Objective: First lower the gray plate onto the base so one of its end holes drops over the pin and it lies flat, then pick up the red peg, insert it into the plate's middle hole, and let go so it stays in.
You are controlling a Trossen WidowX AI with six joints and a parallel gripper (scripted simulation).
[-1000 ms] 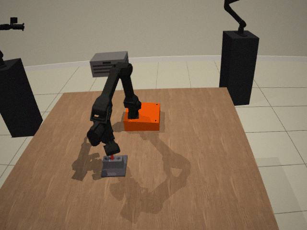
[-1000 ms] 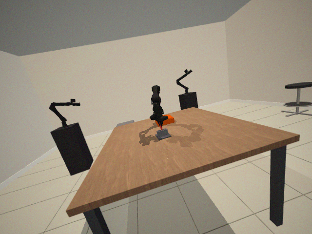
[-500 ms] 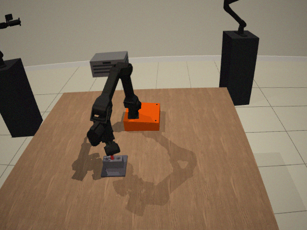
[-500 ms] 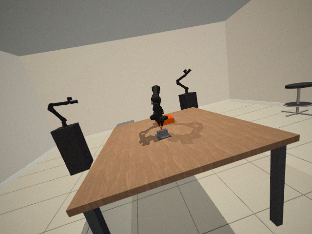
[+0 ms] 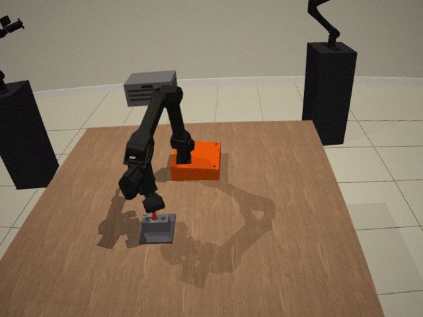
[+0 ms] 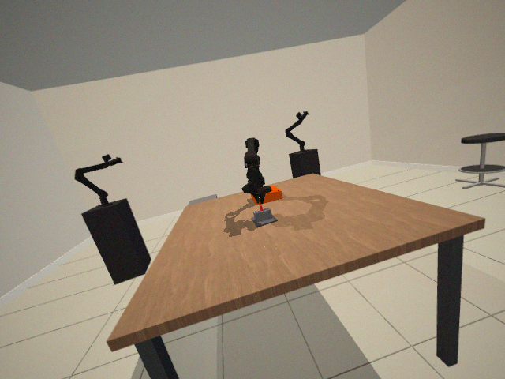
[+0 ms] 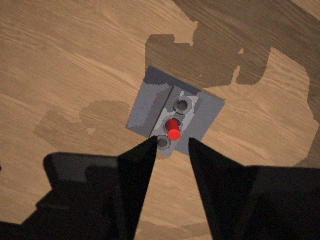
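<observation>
The gray base [image 5: 156, 238] [image 6: 265, 223] [image 7: 145, 105] sits on the table. The gray plate [image 5: 166, 220] [image 7: 171, 112] appears to lie flat along its raised middle; in the wrist view both end holes show, and I cannot clearly tell which one holds the pin. The red peg [image 5: 154, 216] [image 6: 260, 208] [image 7: 173, 134] stands in the middle hole with its upper part sticking out, leaning slightly. How deep it sits is hidden. My gripper [image 5: 153, 210] [image 6: 260, 202] [image 7: 172, 141] is partly open and empty just above the peg, with a gap between the fingertips.
An orange box [image 5: 205, 153] [image 6: 272, 194] sits on the wooden table [image 5: 273, 246] [image 6: 228, 264] by the arm's mount. Two dark pedestals [image 5: 328, 92] [image 5: 24, 136] with other arms stand beyond the table, and a gray cabinet [image 5: 150, 80] is behind it.
</observation>
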